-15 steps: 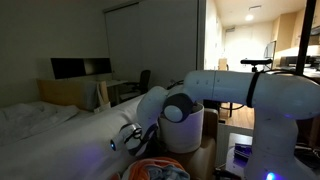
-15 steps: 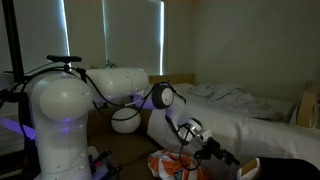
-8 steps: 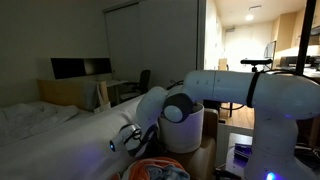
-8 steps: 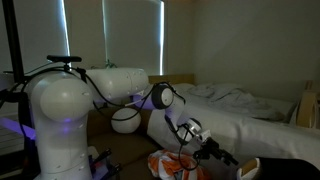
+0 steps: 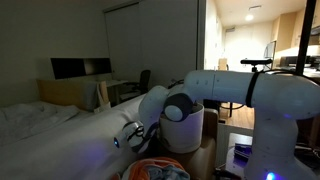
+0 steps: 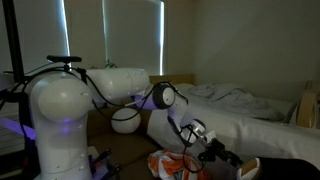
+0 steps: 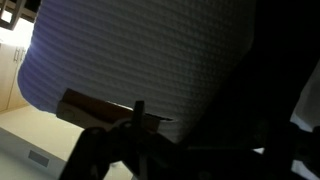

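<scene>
Hand (image 6: 212, 148) low at bed's side, jaws spread wide, nothing gripped as far as pics show. Orange cloth heap (image 6: 172, 163) lies low beside bed, just under hand and apart fr. fingers; no contact visible. Heap also shows in an exterior view (image 5: 158, 170), close below hand (image 5: 128, 138).

Surroundings / obstructions:
- Bed (image 5: 45, 122) w/ rumpled white cover. Its side hangs right behind hand, so hand sits close beside bed, out past arm's own forearm.
- Wrist view: mostly white waffle-textured bed side (image 7: 140, 60), wood strip (image 7: 105, 107) along its lower edge. Fingers only dark silhouettes at bottom of view.
- Dark item (image 6: 280, 170) further along bed's side, past heap; too dim to ID.
- Beyond bed: dark monitors (image 5: 80, 68) and office chair (image 5: 143, 80), well apart fr. hand.

Containers:
- White round bin (image 5: 190, 132) stands off fr. bed, behind arm's elbow, near heap. Contents not visible.
- Whether heap lies in a basket or loose beside bed: cannot tell, too dark.
</scene>
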Robot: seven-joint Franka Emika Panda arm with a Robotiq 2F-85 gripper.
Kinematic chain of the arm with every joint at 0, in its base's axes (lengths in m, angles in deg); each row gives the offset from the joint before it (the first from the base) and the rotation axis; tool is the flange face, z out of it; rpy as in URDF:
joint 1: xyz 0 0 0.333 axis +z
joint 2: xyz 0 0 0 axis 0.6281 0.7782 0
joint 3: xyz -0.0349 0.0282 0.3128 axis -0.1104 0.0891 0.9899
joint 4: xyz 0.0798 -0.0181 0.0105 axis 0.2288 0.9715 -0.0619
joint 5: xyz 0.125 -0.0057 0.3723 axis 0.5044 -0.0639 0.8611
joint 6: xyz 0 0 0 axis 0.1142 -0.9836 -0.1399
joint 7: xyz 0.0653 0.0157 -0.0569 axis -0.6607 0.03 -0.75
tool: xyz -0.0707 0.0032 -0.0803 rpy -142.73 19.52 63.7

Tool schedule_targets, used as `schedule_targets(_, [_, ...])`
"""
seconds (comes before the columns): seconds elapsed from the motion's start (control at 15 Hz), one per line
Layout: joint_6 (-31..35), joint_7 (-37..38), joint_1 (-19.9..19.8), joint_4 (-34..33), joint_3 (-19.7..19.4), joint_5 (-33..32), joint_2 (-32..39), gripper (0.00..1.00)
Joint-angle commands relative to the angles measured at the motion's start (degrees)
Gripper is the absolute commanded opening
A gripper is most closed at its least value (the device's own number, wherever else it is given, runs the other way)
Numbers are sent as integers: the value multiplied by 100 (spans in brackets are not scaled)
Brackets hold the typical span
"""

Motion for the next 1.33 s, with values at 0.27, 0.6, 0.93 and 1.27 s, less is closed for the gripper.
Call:
schedule_targets(0.27, [185, -287, -230, 70, -98, -235, 0, 100])
schedule_targets(0.6, [554, -181, -239, 135, -168, -689, 2, 100])
schedule_targets(0.93, [683, -182, -278, 133, -119, -958, 3, 100])
schedule_targets(1.27, [547, -212, -283, 141, -94, -943, 4, 79])
